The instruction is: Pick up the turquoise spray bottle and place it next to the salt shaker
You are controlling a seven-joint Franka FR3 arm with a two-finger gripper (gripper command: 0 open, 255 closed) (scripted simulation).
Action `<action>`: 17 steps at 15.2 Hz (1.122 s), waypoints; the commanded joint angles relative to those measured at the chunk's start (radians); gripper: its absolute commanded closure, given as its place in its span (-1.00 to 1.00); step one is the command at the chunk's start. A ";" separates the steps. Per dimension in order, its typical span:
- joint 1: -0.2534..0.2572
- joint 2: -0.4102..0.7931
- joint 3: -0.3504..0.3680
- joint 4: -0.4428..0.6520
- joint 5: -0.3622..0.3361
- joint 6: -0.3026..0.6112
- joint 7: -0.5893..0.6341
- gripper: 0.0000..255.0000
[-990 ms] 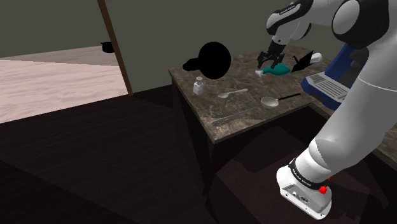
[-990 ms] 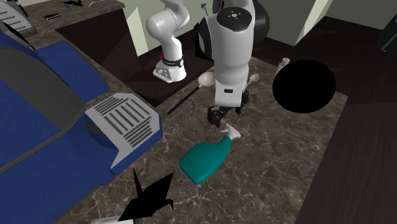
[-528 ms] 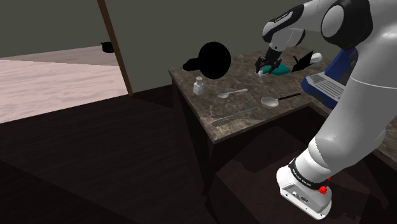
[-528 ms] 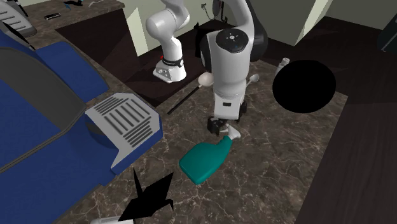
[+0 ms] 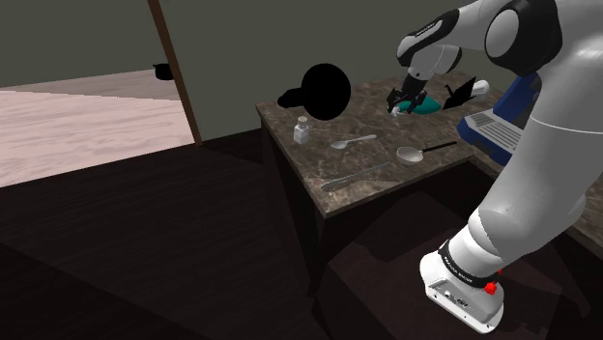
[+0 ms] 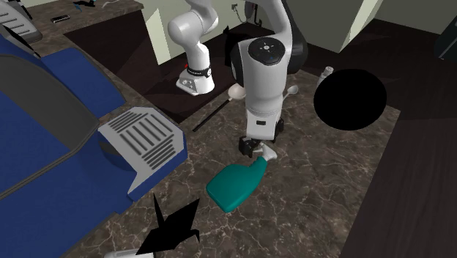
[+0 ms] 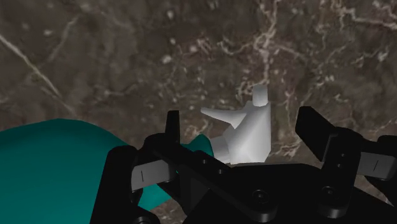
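Note:
The turquoise spray bottle lies on its side on the dark marble counter, its white spray head pointing toward the arm. In the shoulder view the bottle is at the counter's far end. My gripper is down at the spray head. In the wrist view the gripper is open, the white head between its fingers with gaps on both sides, and the turquoise body off to one side. The small salt shaker stands near the counter's other end; it also appears as a pale shaker.
A spoon, a small ladle and a long utensil lie between bottle and shaker. A black round shape stands behind the shaker. A blue and grey appliance and a black bird-like figure flank the bottle.
Over the last second the gripper came down from above the counter onto the bottle's white spray head. In the last half second it has barely moved. The bottle has not shifted.

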 commanded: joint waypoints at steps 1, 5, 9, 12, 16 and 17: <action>0.000 0.000 0.000 0.000 0.000 0.000 0.000 1.00; 0.000 0.000 0.000 0.000 0.000 0.000 0.000 1.00; 0.000 0.000 0.000 0.000 0.000 0.000 0.000 1.00; 0.003 -0.015 -0.005 0.008 -0.012 -0.021 0.010 1.00; 0.009 -0.044 -0.013 0.028 -0.035 -0.064 0.028 1.00; 0.010 -0.051 -0.015 0.034 -0.041 -0.076 0.033 1.00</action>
